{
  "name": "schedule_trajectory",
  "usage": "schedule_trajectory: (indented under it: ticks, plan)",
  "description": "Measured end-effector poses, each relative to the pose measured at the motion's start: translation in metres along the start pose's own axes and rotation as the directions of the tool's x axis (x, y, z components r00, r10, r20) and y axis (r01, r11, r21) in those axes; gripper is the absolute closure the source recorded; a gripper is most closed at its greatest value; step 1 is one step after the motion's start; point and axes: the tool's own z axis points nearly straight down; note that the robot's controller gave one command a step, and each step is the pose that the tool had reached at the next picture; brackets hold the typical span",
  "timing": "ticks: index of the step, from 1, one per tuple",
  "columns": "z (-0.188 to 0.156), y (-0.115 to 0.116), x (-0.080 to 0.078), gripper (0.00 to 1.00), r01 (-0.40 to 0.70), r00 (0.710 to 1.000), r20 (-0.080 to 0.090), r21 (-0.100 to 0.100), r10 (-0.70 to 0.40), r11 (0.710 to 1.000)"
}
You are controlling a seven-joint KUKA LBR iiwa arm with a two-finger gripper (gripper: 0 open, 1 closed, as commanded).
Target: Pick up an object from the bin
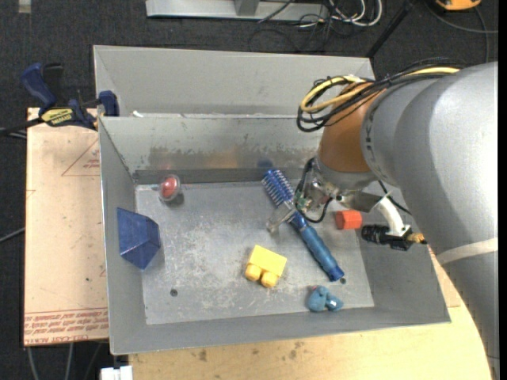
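— Where is your pincer?
— My pincer (290, 215) is low in the bin (207, 229), right of the middle. It is over a blue brush (318, 250), about where the bristled head joins the handle. I cannot tell whether I touch it.
— How does the brush lie?
— Slantwise, with the head toward the back wall and the handle pointing at the front right corner.
— What else is close?
— A yellow block (264, 265) lies near the brush, toward the front. A small orange block (346, 220) sits beside my wrist on the right, and a little blue lump (323, 299) lies by the front wall. A red ball (169, 187) and a blue folded piece (136, 237) sit well apart on the left.
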Motion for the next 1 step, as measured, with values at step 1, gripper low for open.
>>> schedule_trajectory:
  ticks: [1]
  plan:
    - [-0.0001, 0.0004, 0.0000, 0.00, 0.004, 1.000, 0.001, 0.000, -0.004, 1.000]
